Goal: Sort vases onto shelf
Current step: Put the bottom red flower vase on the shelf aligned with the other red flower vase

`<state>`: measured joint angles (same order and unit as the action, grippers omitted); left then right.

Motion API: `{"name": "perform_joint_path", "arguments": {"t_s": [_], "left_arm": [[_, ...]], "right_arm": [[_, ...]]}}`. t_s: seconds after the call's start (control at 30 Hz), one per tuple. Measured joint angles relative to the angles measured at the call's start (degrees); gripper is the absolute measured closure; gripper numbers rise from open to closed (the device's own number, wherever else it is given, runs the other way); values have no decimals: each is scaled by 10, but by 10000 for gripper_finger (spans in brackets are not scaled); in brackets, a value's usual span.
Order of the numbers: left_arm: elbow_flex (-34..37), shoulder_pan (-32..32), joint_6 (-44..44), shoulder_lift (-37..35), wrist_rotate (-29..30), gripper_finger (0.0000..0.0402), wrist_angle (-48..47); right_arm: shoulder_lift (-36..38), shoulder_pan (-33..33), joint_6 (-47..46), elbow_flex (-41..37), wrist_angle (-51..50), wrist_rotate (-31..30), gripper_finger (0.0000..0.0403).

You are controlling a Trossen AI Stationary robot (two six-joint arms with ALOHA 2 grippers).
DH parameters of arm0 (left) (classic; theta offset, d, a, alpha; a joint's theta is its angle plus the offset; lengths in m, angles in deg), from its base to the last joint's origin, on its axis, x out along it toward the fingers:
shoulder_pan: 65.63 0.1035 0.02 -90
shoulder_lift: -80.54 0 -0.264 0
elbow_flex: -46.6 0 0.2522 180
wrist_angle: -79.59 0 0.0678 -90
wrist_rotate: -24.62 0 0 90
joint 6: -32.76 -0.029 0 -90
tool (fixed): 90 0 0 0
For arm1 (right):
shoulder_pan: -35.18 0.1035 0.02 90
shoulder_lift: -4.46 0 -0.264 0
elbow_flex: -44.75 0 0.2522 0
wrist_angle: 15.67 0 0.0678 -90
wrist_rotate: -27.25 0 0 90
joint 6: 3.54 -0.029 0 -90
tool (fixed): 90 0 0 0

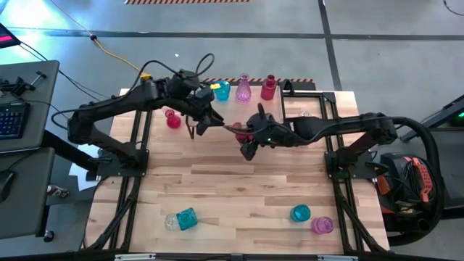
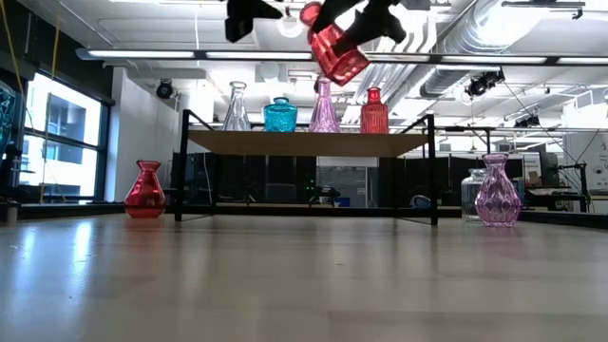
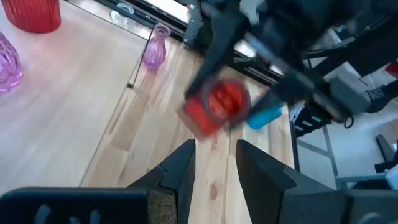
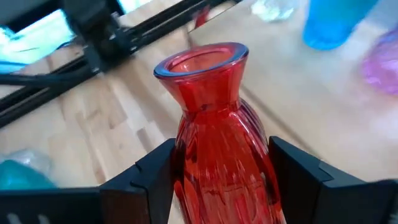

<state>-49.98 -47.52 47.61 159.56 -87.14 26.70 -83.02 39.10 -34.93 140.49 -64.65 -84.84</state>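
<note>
Vases of coloured glass are spread over a wooden worktop (image 1: 239, 188) and a low shelf (image 2: 304, 142) at its far edge. One ribbed red vase (image 4: 217, 155) is in the air above the middle of the worktop, just in front of the shelf, tilted, with its flared mouth pointing away from the right tool (image 4: 221, 168). The right tool's two dark fingers are clamped on the vase's body, one on each side, below the narrow neck.

The left tool (image 3: 214, 165) hangs close by, facing the held vase; its fingers stand parted with nothing between them.

Four vases stand upright on the shelf: a clear vase (image 2: 236, 106), a teal vase (image 2: 280, 115), a pale purple vase (image 2: 324, 109) and a red bottle vase (image 2: 373, 110). Another red vase (image 2: 145, 190) sits on the worktop beside the shelf's left end, and a purple vase (image 2: 497, 191) near its right end. Along the near edge lie a clear and teal pair (image 1: 181, 220) and a teal and pink pair (image 1: 310, 219).

The held vase is probably light, rigid, smooth and breakable. Its ribbing likely gives the fingers some purchase. The widest part of the body looks the safest place to grip; the thin neck and lip seem weaker. Setting it down calls for levelling it first, with a soft touchdown.
</note>
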Motion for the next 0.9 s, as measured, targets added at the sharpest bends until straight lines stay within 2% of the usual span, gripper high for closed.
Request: {"name": "perform_joint_path", "arguments": {"t_s": [0.17, 0.37, 0.53, 0.63, 0.73, 0.9], "left_arm": [[0, 0, 0, -11, 0, 295, -1], [0, 0, 0, -13, 0, 295, -7], [0, 0, 0, -13, 0, 295, -7], [0, 0, 0, -13, 0, 295, -7], [1, 0, 0, -13, 0, 295, -7], [1, 0, 0, -13, 3, 295, -7]], "right_arm": [[49, -2, 22, 0, -27, -62, 207], [122, -5, 42, 0, -86, -168, 206], [196, -18, 42, -37, -82, -242, 206], [246, -24, 16, -85, -54, -295, 206], [292, -24, -11, -151, 0, -322, 206], [328, -14, -19, -269, 162, -357, 206]]}}
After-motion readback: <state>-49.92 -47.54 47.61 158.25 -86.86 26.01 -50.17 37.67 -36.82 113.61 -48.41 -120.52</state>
